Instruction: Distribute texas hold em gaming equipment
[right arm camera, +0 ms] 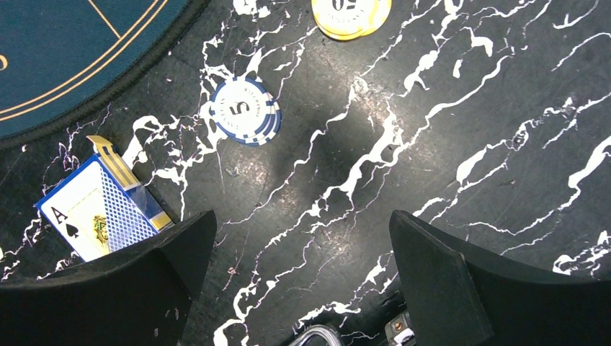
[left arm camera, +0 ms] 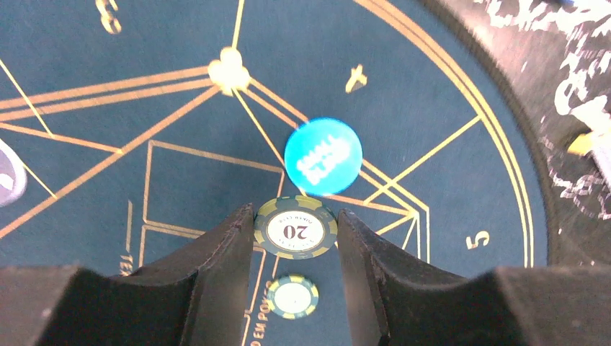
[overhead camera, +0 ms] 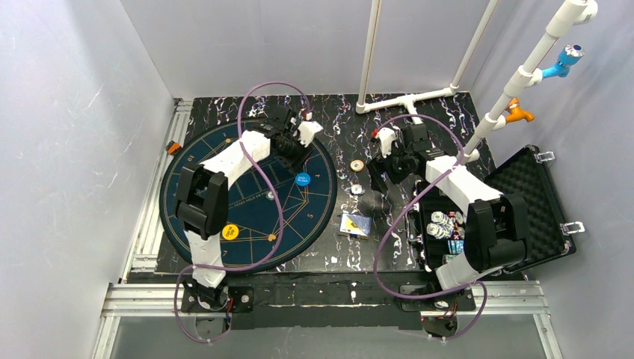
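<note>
My left gripper (left arm camera: 295, 215) is shut on a dark poker chip with yellow edge stripes, marked 20 (left arm camera: 295, 232), and holds it above the blue mat (left arm camera: 86, 216). A matching chip (left arm camera: 292, 296) lies flat on the mat below it. Just beyond is a blue button disc (left arm camera: 323, 156). From above, the left gripper (overhead camera: 295, 153) hangs over the far right of the mat, near the blue disc (overhead camera: 303, 179). A yellow disc (overhead camera: 230, 232) sits at the mat's near side. My right gripper (right arm camera: 301, 238) is open over the bare marbled table, with nothing between its fingers.
A blue-and-white 5 chip stack (right arm camera: 246, 110), yellow chips (right arm camera: 351, 14) and a card pack showing an ace of spades (right arm camera: 101, 209) lie on the black table right of the mat. The open black case (overhead camera: 534, 187) at right holds more chips (overhead camera: 445, 224). White pipes (overhead camera: 407, 97) stand behind.
</note>
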Robot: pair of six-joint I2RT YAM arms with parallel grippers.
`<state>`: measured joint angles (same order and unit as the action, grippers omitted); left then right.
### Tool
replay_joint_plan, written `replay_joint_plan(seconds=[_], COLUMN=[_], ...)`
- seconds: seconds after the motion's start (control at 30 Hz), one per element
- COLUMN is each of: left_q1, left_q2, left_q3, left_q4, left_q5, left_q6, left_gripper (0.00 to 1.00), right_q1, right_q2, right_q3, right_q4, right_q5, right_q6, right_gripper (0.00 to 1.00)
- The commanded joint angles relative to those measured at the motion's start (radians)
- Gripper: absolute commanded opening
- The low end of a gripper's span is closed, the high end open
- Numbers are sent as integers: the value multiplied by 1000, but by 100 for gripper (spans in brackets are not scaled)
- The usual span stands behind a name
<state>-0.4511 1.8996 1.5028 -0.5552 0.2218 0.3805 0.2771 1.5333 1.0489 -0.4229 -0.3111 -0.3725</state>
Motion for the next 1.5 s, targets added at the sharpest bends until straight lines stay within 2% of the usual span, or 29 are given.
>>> replay_joint_plan(seconds=[0.0,0.57,0.63,0.8,0.9,1.0,1.23,1.47], left_q1=[-33,-78,-78,-80,-78,-73,-12,31], left_q2=[66,345,369,386,345,246,-22,-137], left_q3=[99,377,404,437,447,400,144,-101], left_q4=[10,31,8,-29,-58,-82,-156,-162], left_q5=[17,-48,-43,-40,-45,-40,10,-51], left_q6=[-35,-47,-45,-46,-52,-49,16,68], left_gripper=[34,37,42,73,81,81,77,75], right_q1=[-21,-38,-38,-38,-38,-39,-38,-38], right_q2=[-47,-66,-67,-71,-77,-79,-70,-59], right_q3=[0,-6,-6,-6,-9,-9,-6,-2], right_q4=[15,16,16,17,22,21,15,9], right_q5=[2,15,18,23,26,22,-6,-19], right_q6=[0,-8,-8,-8,-6,-6,-8,-9], right_gripper=[100,100,100,100,100,100,100,100])
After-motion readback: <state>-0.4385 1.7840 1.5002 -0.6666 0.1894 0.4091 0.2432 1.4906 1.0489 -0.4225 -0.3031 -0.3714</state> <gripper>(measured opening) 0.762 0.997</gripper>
